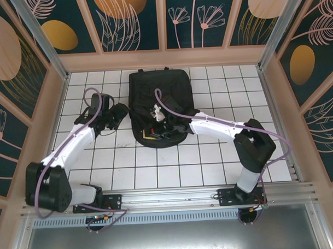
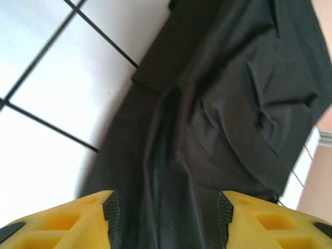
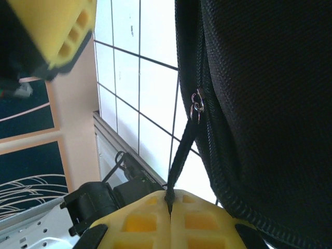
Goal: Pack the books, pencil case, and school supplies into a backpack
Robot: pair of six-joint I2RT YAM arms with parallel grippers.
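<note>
Left tool [image 2: 167, 210] stands spread, its two yellow fingers [image 2: 62, 223] well apart with dark pads facing each other. Between them lies only loose black fabric of the backpack [image 1: 157, 92], which neither pad clearly touches. From the top camera this tool sits just beside the backpack's edge at 9 o'clock, over the white tiled surface [image 1: 211, 155]. The right tool [image 3: 169, 207] is pressed together, and its yellow fingers pinch the end of a thin black zip pull [image 3: 181, 155]. That strap runs up toward 1 o'clock, drawn straight, to a small metal slider [image 3: 197, 110] on the zip track. The track curves down along the backpack's coarse black weave toward 5 o'clock. Seen from above, the right tool reaches in from 3 o'clock and rests over the lower middle of the backpack, near its 6 o'clock end. The backpack itself lies flat at 12 o'clock of the surface's middle, its top toward the far wall and its rounded end nearest the arms. In the left wrist view the fabric is folded into soft creases, and tiles with dark grid lines show at 10 o'clock.
</note>
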